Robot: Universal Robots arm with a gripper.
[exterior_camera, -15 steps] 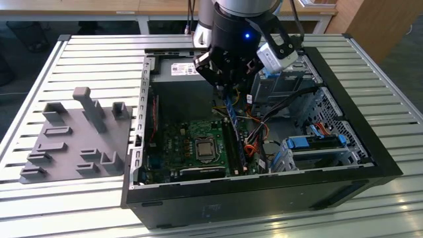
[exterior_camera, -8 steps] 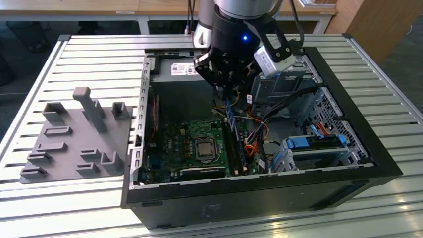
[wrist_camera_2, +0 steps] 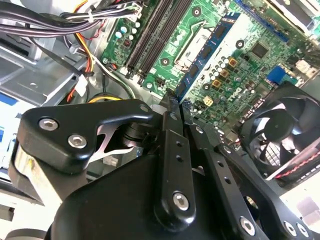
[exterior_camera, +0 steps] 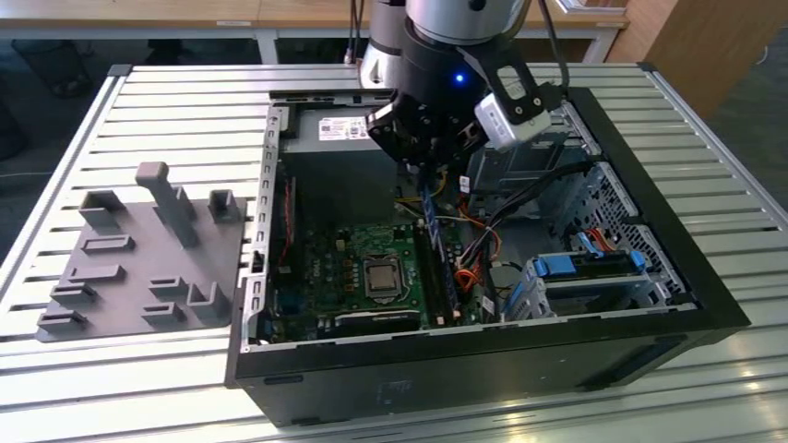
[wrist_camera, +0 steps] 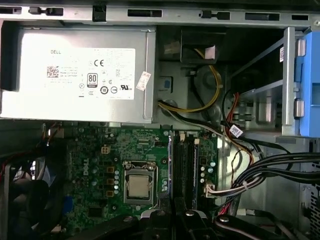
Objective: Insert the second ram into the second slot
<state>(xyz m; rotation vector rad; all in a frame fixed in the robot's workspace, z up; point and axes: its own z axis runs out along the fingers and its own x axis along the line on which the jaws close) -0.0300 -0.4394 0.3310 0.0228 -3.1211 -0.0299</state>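
The tool (exterior_camera: 423, 170) is pinched narrow on the memory stick (exterior_camera: 430, 214), which hangs above the slots (exterior_camera: 434, 277) at six o'clock in the exterior view. It is likely light, stiff and brittle, so grip its bare edges, never its contacts.

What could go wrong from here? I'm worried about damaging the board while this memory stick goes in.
The memory stick, clamped in the gripper, hangs above the board, not yet in the slots; if it comes down off-line it could strike the board or jam. Loose cables lie right beside the slots and might snag the gripper.
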